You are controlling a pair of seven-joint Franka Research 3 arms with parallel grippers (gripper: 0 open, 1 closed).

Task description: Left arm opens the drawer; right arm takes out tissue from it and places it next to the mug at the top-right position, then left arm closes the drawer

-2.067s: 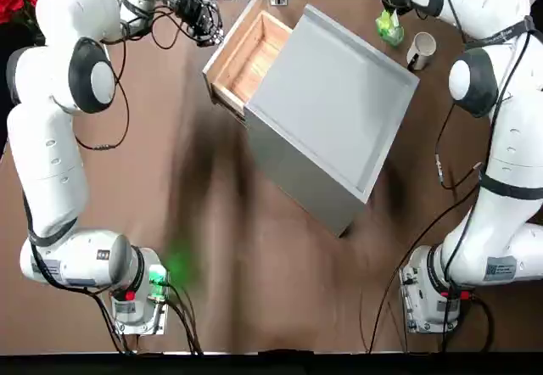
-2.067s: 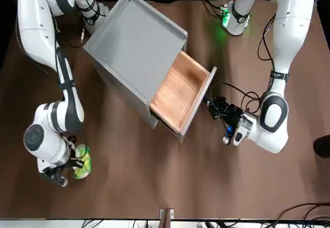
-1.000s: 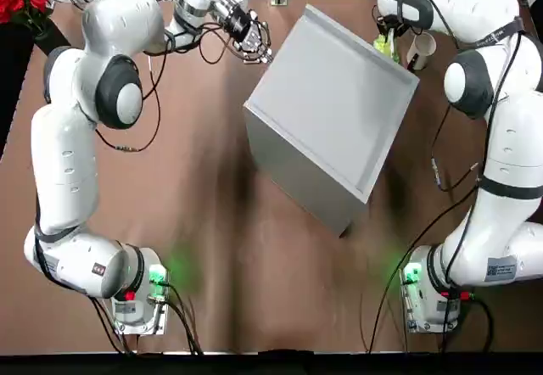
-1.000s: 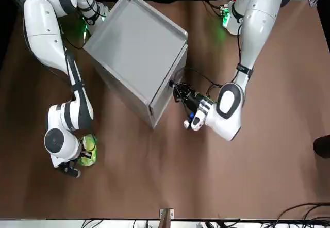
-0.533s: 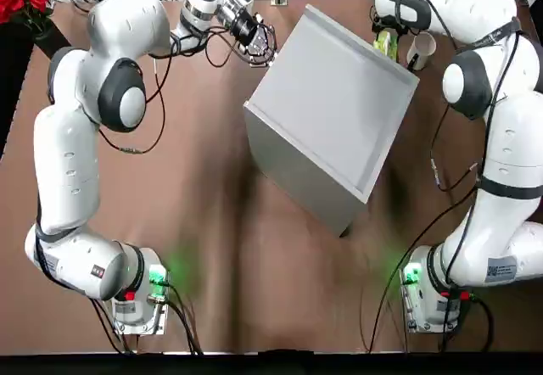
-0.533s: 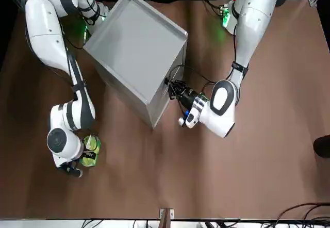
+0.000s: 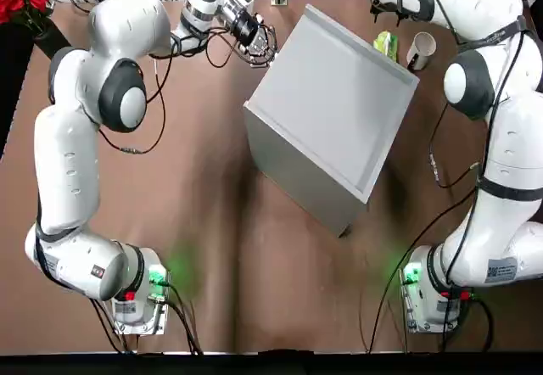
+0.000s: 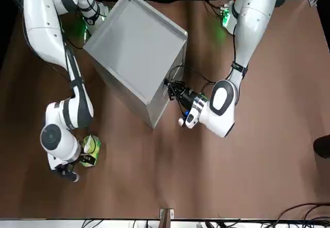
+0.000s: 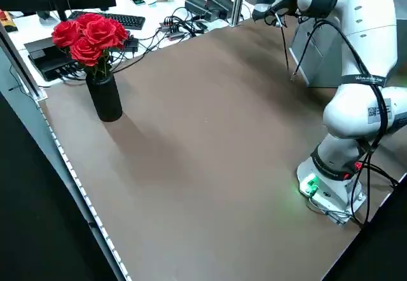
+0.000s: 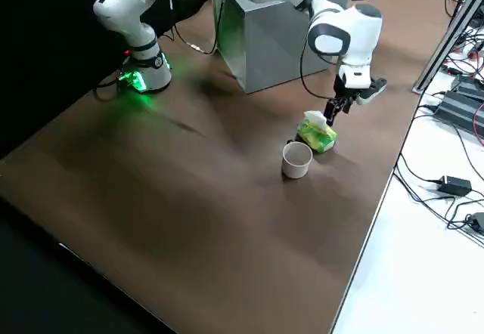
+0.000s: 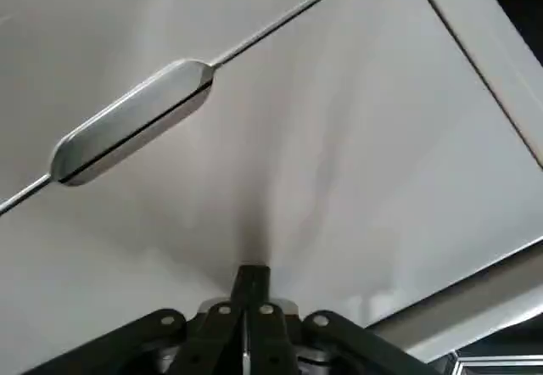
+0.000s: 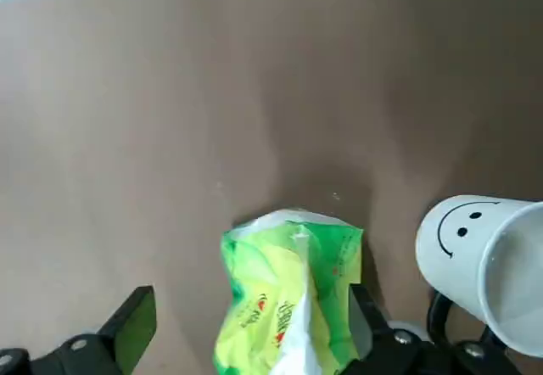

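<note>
The drawer (image 11: 339, 137) is shut flush in the grey cabinet (image 7: 331, 112), and its metal handle (image 11: 131, 120) shows in the left wrist view. My left gripper (image 7: 261, 50) is shut, with its tip pressed on the drawer front beside the handle. The green and yellow tissue (image 7: 386, 46) lies on the table right beside the white mug (image 7: 421, 50) at the far right. My right gripper (image 10: 333, 113) hovers open just above the tissue, its fingers (image 12: 136, 324) spread to either side of the packet (image 12: 293, 290) without closing on it.
The cabinet fills the table's middle. Red roses in a black vase (image 9: 95, 39) stand at the far left corner. Cables and a keyboard (image 9: 127, 20) lie beyond the table's far edge. Bare brown tabletop (image 7: 187, 222) stretches in front of the cabinet.
The drawer stood open two seconds ago; my left gripper pushed it shut and stays on its front. My right gripper has drawn up and back from the tissue.
</note>
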